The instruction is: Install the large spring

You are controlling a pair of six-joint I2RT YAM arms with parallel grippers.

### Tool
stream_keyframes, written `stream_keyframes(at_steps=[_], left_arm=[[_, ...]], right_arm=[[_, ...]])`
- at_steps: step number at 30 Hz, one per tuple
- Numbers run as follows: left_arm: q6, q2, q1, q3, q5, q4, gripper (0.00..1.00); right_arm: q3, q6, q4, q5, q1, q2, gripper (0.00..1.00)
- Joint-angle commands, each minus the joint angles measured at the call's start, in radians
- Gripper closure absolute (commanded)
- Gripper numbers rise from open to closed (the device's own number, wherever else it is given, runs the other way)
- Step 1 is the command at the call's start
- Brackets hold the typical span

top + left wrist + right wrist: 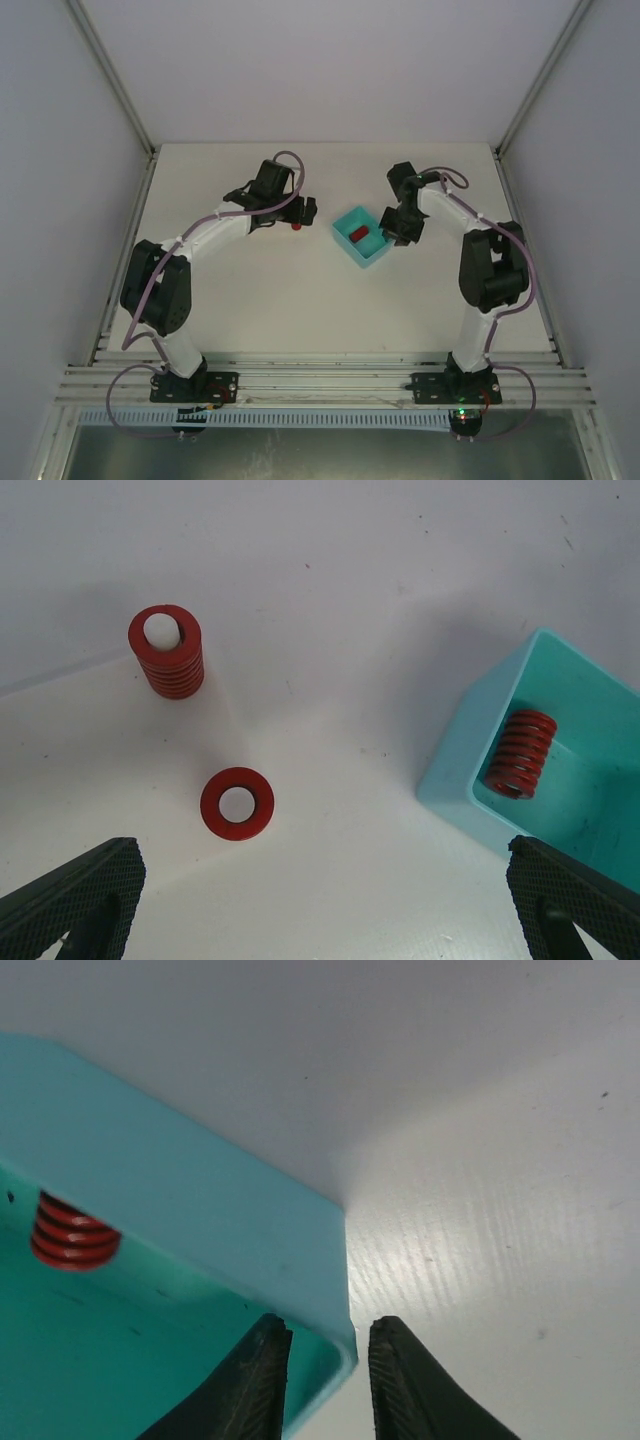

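The right gripper [328, 1332] is opening around the teal bin's wall, the left gripper [320, 865] is hanging spread wide, and any slipping may be jolting the large spring [520, 752] lying inside out of reach.

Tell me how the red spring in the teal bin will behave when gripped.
The spring leans on its side in the bin, so a nudge would probably roll it. Its thick, close coils suggest it stays stiff when squeezed.
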Motion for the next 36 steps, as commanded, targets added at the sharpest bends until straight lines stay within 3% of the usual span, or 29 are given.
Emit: stream_keyframes(at_steps=[1, 5, 15, 21, 26, 30, 36], left_arm=[[-0.007, -0.018, -0.005, 0.040, 0.016, -0.012, 0.01], [-0.016, -0.039, -0.011, 0.032, 0.001, -0.012, 0.01], [-0.059, -0.067, -0.009, 0.025, -0.044, -0.046, 0.01], [-0.091, -0.070, -0.004, 0.017, -0.058, -0.054, 0.01], [-0.101, -0.070, 0.001, 0.021, -0.066, -0.058, 0.01], [-0.104, -0.070, 0.003, 0.025, -0.073, -0.063, 0.01], [-0.102, -0.078, 0.008, 0.017, -0.090, -0.071, 0.01]], right_arm=[[0.075, -0.076, -0.136, 0.042, 0.000, -0.030, 0.68], [0.112, 0.002, -0.158, 0.035, 0.013, -0.085, 0.60], [0.113, 0.306, 0.105, 0.032, 0.076, -0.049, 0.49], [0.089, 0.393, 0.326, 0.009, 0.109, 0.014, 0.50], [0.068, 0.473, 0.369, 0.010, 0.129, 0.068, 0.58], [-0.001, 0.495, 0.492, -0.011, 0.132, 0.079, 0.59], [-0.023, 0.490, 0.545, -0.013, 0.153, 0.119, 0.58]])
